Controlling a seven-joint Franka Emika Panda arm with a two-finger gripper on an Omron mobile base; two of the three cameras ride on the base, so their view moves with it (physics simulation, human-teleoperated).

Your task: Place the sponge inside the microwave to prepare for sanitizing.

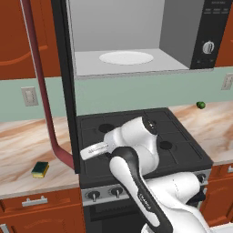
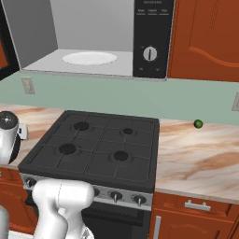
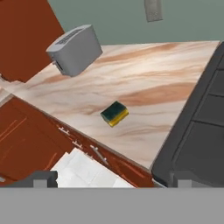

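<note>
The sponge [image 3: 114,113], yellow with a dark green top, lies flat on the marble counter [image 3: 144,78] left of the stove; in the left base view the sponge [image 1: 40,169] sits near the counter's front edge. My gripper [image 3: 113,179] hovers above and to the stove side of it, open, with nothing between its widely spread fingertips [image 3: 41,177]. The microwave [image 1: 136,36] hangs above the stove with its door [image 1: 67,91] swung wide open, showing the grey interior and the white round plate [image 1: 126,57]. My wrist [image 1: 136,136] is over the stove, pointing left.
The black stove [image 2: 98,144] stands below the microwave. A grey toaster [image 3: 74,49] is on the counter beyond the sponge. The door's dark red handle bar [image 1: 43,91] hangs between my arm and the sponge. A tiny green ball [image 2: 199,123] rests on the right counter.
</note>
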